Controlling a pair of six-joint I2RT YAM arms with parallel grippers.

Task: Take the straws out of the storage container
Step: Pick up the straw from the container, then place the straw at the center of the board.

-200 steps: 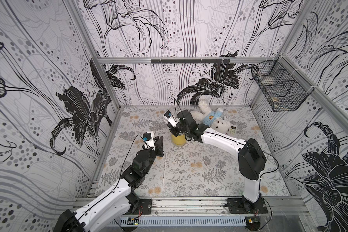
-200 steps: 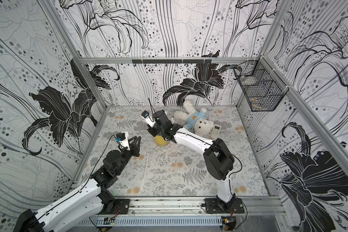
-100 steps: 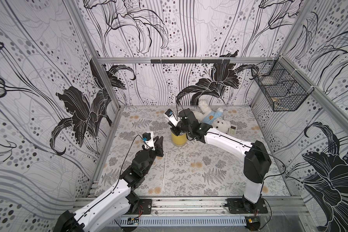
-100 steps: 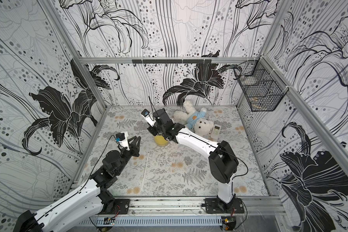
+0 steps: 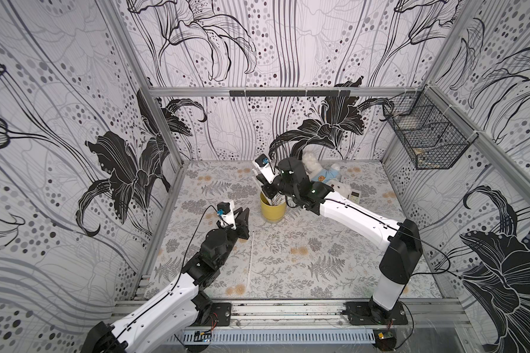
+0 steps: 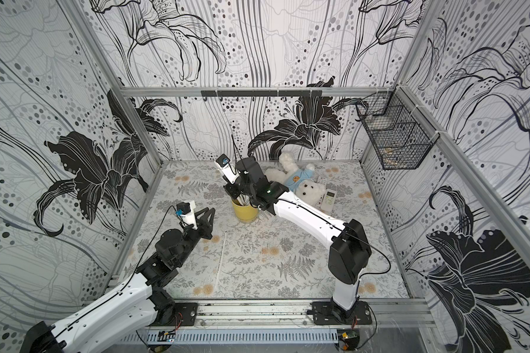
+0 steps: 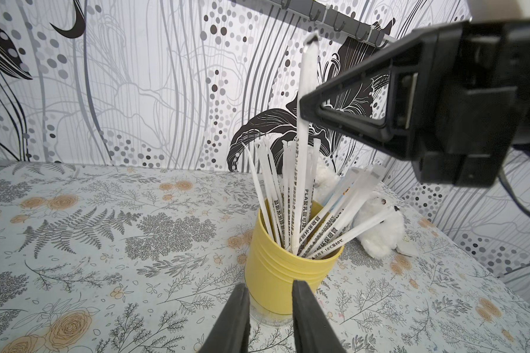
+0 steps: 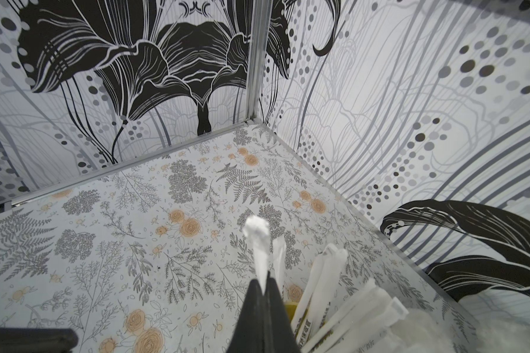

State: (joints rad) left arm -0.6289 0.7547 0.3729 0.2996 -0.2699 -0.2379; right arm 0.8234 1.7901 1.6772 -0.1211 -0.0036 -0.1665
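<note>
Straws: white paper wrappers with dark lettering, fanned out in the yellow storage container.
Pinched straw: near upright, long axis vertical, foot in the cup, tip above the fingers.
Right gripper: closed on the pinched straw, directly over the cup.
Left gripper: a quarter open, empty, cup just beyond its fingertips.
Loose straw: flat beside the left gripper.

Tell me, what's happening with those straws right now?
Right gripper shut on one straw, lower end in yellow cup. Left gripper open, beside cup. Another straw on table. Nothing blocking.
</note>
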